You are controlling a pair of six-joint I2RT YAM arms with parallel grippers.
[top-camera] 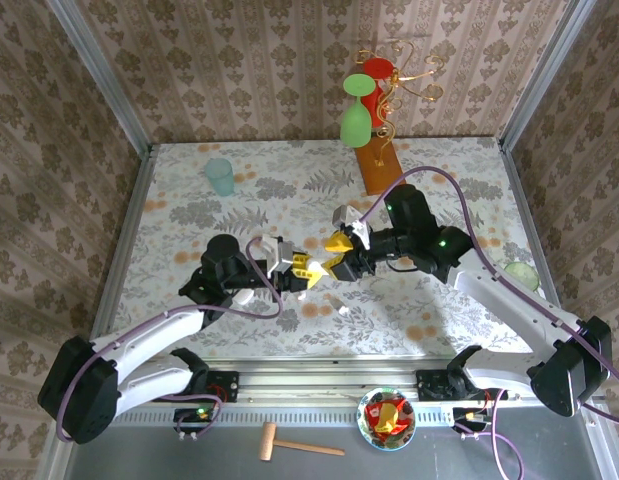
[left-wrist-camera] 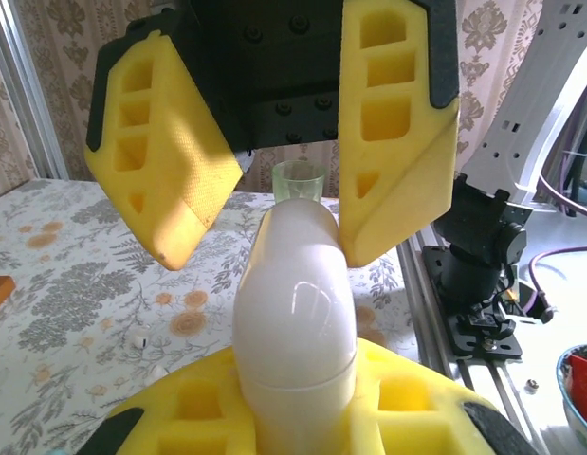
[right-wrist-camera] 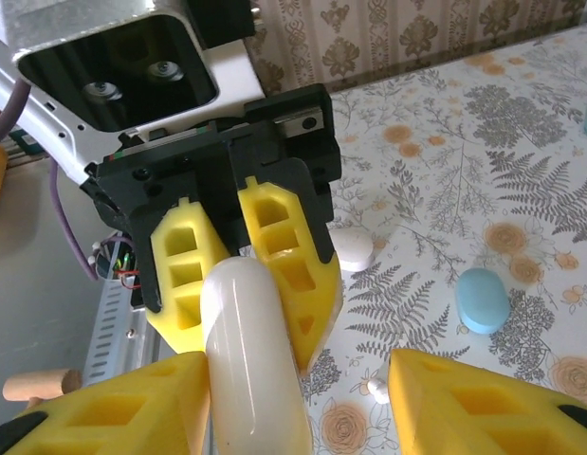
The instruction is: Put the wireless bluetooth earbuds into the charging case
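Wireless bluetooth earbuds (right-wrist-camera: 376,389): the ones I can make out are tiny white specks lying loose on the flowery table (top-camera: 439,310), just on the near side of where the two claws meet. A couple more small white bits show on the cloth in the left wrist view, too small to be sure about.

Nearest the camera, on the grey surface in front of the metal rail by the arm bases, there's a wooden mallet (top-camera: 299,445) and a bowl (top-camera: 361,417) of red and yellow stuff.

Mid-table, the left gripper (right-wrist-camera: 238,284) is clamped tight on a white case (left-wrist-camera: 295,313), yellow pads pressing both sides, and the case pokes out toward the other arm. The right gripper (left-wrist-camera: 269,242) faces it head-on with its jaws spread apart, one pad on each side of the case's free end. One pad looks like it's just brushing the case and the other stands clear, so it isn't gripping anything.

Just past the left claw, a second white case (right-wrist-camera: 353,248) sits on the cloth, with a blue case (right-wrist-camera: 483,300) a bit further out, well apart from it.

Toward the far end there's a teal cup (top-camera: 220,176) on the left. On the right is a wooden base (top-camera: 379,165) with a gold wire stand (top-camera: 419,72), and a green glass (top-camera: 356,120) and a red glass (top-camera: 377,70) hang on it.
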